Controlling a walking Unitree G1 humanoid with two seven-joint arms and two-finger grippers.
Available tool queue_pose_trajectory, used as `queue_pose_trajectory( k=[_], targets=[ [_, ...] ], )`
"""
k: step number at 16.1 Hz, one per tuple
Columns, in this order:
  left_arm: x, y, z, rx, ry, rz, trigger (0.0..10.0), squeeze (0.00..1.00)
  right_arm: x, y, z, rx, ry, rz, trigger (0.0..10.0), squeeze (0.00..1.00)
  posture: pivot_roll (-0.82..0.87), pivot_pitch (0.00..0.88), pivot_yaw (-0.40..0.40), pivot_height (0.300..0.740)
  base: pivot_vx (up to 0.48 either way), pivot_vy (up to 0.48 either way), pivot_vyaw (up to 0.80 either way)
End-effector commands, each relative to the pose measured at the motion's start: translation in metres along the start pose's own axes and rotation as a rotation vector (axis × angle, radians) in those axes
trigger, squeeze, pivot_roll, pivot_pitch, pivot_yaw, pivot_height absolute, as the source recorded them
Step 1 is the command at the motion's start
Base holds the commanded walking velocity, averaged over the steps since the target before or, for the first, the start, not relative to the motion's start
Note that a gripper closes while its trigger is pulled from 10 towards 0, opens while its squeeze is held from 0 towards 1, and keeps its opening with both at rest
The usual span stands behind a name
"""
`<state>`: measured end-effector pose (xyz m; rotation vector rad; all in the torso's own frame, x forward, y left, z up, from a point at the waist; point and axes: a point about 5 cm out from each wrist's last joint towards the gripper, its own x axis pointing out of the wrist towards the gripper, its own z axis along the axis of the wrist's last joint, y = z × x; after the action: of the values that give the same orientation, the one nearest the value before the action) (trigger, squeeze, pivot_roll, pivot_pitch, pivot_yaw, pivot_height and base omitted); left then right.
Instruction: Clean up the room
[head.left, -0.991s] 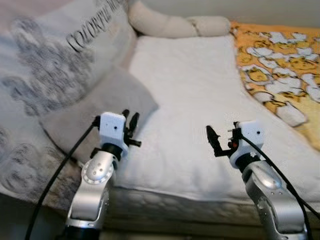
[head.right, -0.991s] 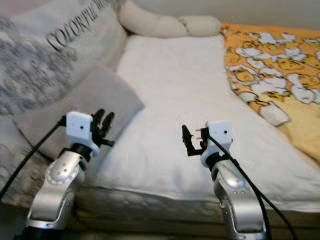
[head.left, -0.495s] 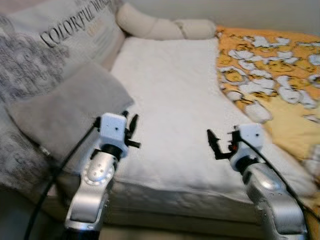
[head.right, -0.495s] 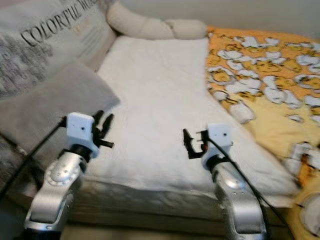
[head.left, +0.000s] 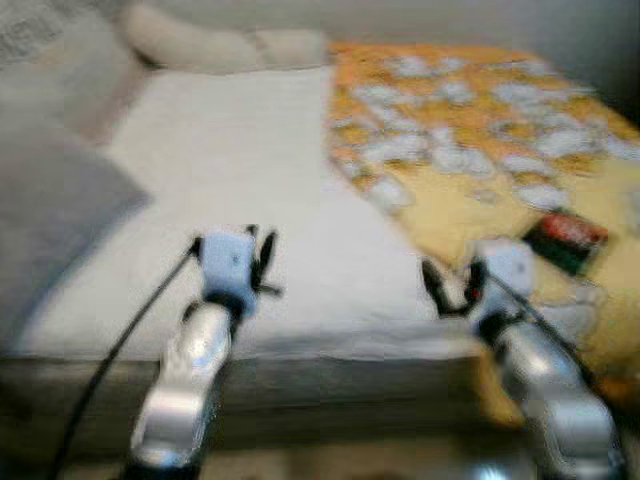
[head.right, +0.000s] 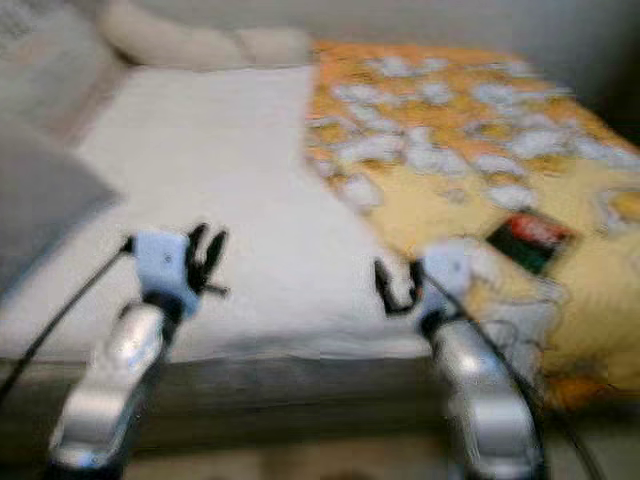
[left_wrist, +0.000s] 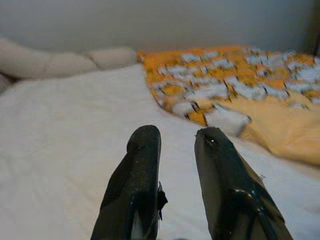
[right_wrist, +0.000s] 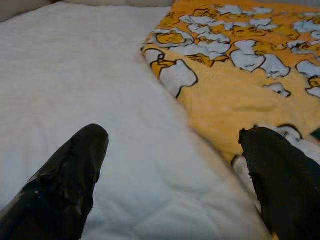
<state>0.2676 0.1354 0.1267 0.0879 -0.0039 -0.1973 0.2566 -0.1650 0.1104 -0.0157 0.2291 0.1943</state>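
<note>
Bed: a white mattress cover (head.left: 220, 170) fills the robot's left side; both eye views are blurred.
Blanket: a yellow-orange blanket (head.left: 480, 150) with white and grey cartoon figures covers the right side, its edge lying on the white cover.
Pillows: a grey pillow (head.left: 50, 220) lies at the left edge; a cream bolster (head.left: 200, 45) runs along the head of the bed by the wall.
Dark item: a small dark red and black flat object (head.left: 565, 240) rests on the blanket, near the right arm; too blurred to identify.
Left gripper (left_wrist: 177, 137): held above the white cover, 2 fingers nearly together with a narrow gap, holding nothing.
Right gripper (right_wrist: 175, 137): hovering over the blanket's edge, fingers spread wide, empty.
</note>
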Motion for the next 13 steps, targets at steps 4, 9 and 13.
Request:
queue_pose_trajectory(
  k=[4, 9, 13],
  targets=[
    [-0.0001, -0.0003, 0.0016, 0.006, -0.001, 0.012, 10.0, 0.0, -0.0001, -0.0068, 0.0046, -0.019, -0.01, -0.01, 10.0, 0.0, -0.08, 0.0, 0.011, 0.74, 0.0, -0.48, 0.0],
    [-0.0002, -0.002, 0.0054, -0.071, -0.019, -0.069, 10.0, 0.0, -0.0013, -0.0043, 0.0018, -0.015, 0.01, 0.009, 10.0, 0.0, -0.08, 0.0, 0.016, 0.74, 0.0, 0.0, 0.0],
    [-0.0041, -0.0007, 0.0034, -0.151, 0.01, -0.077, 10.0, 0.0, 0.0003, -0.0033, 0.0018, 0.002, 0.012, 0.024, 10.0, 0.0, -0.08, 0.0, 0.011, 0.74, 0.234, 0.0, -0.24]
  ],
)
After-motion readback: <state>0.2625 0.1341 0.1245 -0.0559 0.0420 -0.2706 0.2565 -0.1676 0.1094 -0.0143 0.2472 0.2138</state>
